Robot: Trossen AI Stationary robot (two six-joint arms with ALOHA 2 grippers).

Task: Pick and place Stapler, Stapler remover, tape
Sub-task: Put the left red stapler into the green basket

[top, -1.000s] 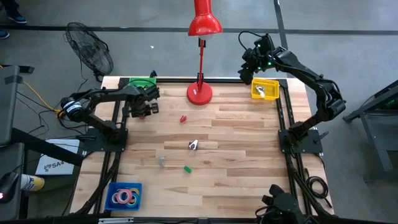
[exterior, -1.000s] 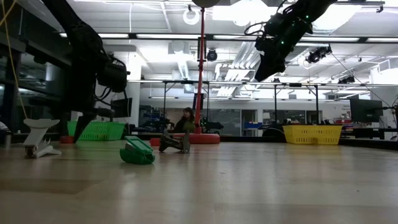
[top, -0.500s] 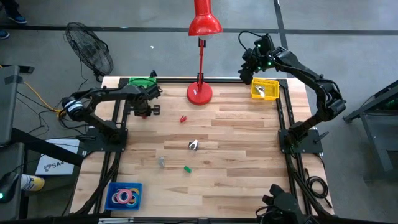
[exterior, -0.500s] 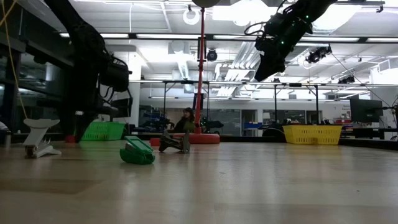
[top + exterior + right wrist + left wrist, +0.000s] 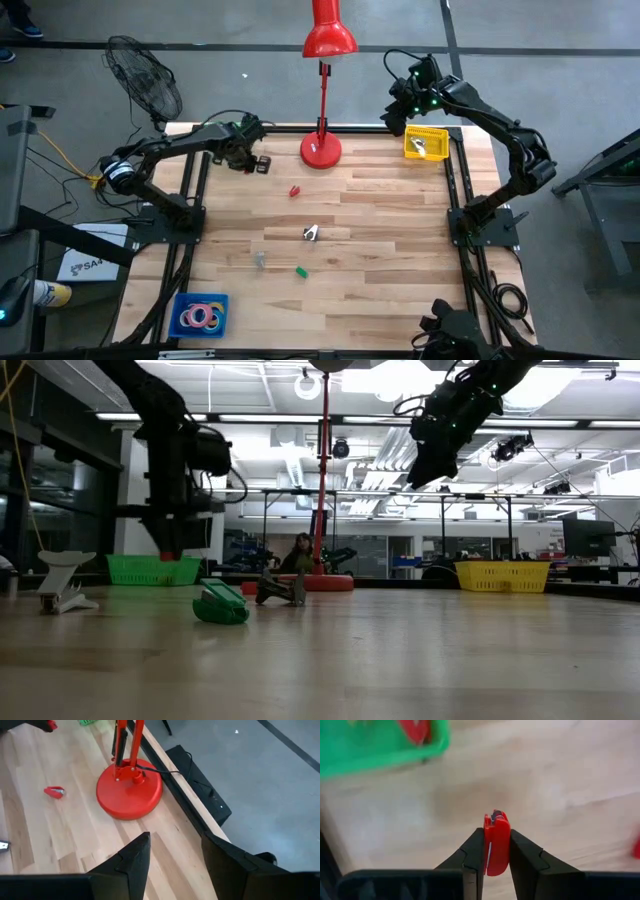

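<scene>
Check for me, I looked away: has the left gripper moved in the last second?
Yes. The left gripper, shut on a small red item, has shifted toward the lamp base.

Red lamp base (image 5: 129, 792) on the wooden table (image 5: 30, 835); small red stapler (image 5: 54, 792) near it; right gripper (image 5: 175, 851) fingers apart.

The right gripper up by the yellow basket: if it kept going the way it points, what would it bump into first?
Probably the bare wooden tabletop just short of the red lamp's round base; depth is unclear. The right gripper holds nothing.
</scene>
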